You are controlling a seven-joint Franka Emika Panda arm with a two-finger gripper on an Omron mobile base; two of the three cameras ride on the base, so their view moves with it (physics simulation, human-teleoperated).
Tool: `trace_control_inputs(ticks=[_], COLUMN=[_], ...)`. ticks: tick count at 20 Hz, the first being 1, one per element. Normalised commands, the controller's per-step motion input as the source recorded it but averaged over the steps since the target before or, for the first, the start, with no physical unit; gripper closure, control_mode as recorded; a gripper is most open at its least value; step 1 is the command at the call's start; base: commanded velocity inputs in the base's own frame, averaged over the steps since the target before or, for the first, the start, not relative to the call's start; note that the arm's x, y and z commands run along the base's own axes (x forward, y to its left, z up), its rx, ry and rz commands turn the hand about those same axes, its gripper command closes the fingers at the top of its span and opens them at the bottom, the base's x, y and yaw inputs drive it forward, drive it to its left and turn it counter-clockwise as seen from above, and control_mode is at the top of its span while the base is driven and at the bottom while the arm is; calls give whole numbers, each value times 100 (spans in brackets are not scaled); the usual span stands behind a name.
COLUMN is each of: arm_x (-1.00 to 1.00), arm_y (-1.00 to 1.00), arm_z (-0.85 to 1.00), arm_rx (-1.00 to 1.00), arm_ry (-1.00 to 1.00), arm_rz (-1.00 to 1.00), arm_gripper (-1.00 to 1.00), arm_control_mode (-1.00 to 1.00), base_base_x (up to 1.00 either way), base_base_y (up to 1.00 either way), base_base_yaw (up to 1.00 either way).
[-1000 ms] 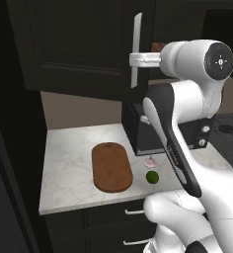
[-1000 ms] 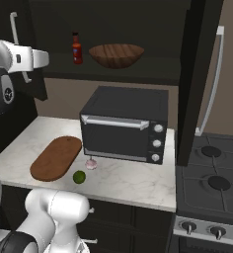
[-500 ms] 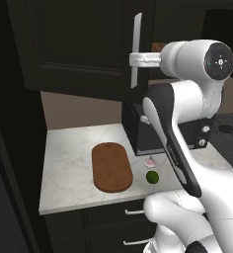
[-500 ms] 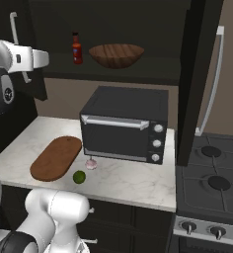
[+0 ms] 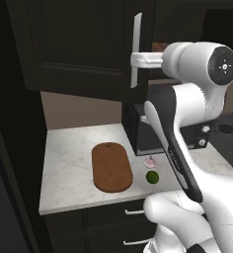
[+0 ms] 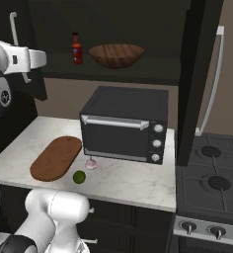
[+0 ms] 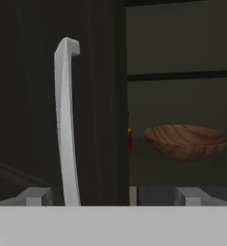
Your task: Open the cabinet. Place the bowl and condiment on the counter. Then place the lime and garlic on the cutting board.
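On the marbled counter [image 5: 69, 163], left base view, cutting board [image 5: 112, 166], garlic [image 5: 150, 161] and lime [image 5: 152, 177] lie; right base view shows bowl [image 6: 116, 54] and condiment [image 6: 77, 48] shelved in the open cabinet [image 6: 197, 74]; hand view: fingers [image 7: 113, 196] released beside the door handle [image 7: 66, 120].

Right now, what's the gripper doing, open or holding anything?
Gripper: open, holding nothing, beside the cabinet door handle.

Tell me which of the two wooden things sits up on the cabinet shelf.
The bowl: round and deep, it rests on the shelf beside the red condiment. The flat oblong cutting board lies down on the counter.
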Motion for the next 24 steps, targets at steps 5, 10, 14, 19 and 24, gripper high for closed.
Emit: trace_control_inputs(ticks=[5,10,14,19,24], arm_x=[-43,-16,3,0,-2], arm_y=[-1,-14,-16,-26,-10], arm_z=[33,20,0,0,0], arm_rx=[-1,1,2,2,6], arm_ry=[-15,-3,1,0,1], arm_rz=[-1,0,0,3,4], arm_gripper=[-100,-100,-100,-100,-100], arm_control_mode=[-100,-100,-100,-100,-100], base_base_x=[0,0,0,0,0], base_base_y=[0,0,0,0,0], base_base_yaw=[0,0,0,0,0])
